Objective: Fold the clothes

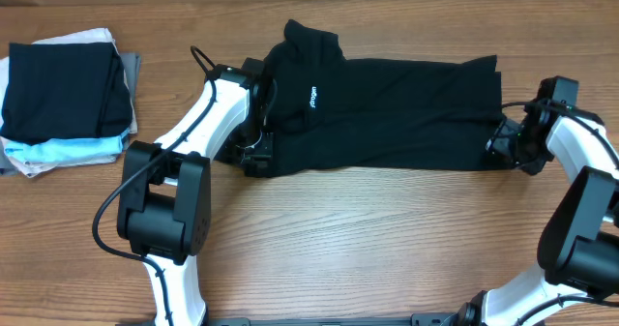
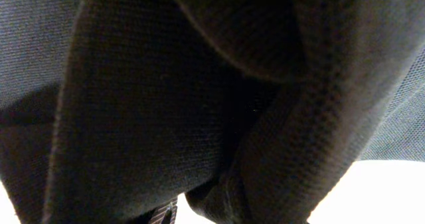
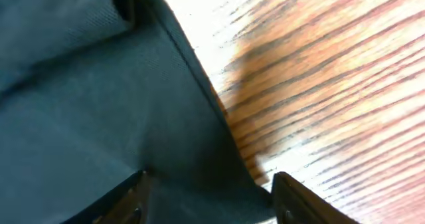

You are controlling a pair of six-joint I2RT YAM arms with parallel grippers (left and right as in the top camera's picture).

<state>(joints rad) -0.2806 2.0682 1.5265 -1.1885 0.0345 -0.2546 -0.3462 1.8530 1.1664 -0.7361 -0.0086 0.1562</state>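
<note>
Black T-shirt [image 1: 387,113] lies as a long band across the table [image 1: 338,239], running nine o'clock to three. My right gripper [image 3: 214,199] sits at the three o'clock end, jaws apart with the hem between them, clamping nothing yet. My left gripper [image 1: 253,152] is at the nine o'clock end. Cloth smothers that wrist camera, so I cannot tell whether it has hold. The risk: if my right jaws catch only the top layer, the band peels open on the lift, and a loose left end would skew the fold. Overhead gives the whole band and both ends — only the right wrist view shows the gap in my jaws.
</note>
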